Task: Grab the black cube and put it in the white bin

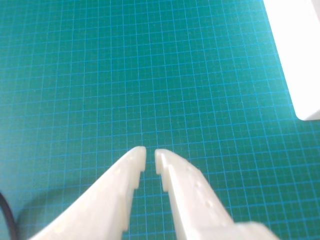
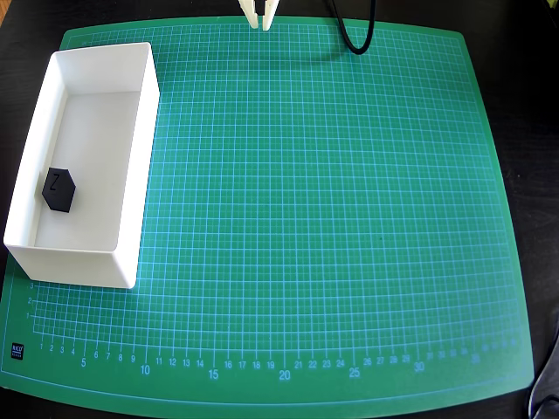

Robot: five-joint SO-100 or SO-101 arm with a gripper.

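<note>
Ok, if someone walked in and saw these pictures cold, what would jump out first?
Probably the white bin at the left edge of the green cutting mat in the overhead view, with the black cube already lying inside it. Next, the gripper in the wrist view: pale fingers nearly closed on nothing, over bare mat.

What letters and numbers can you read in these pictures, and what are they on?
"Z": on the top face of the black cube, lying inside the white bin.
"5", "10", "15", "20", "25": along the bottom edge of the green cutting mat in the overhead view; the smaller ruler numbers are blurry.
Small dark logo at the mat's bottom-left corner: too small to read.
</note>
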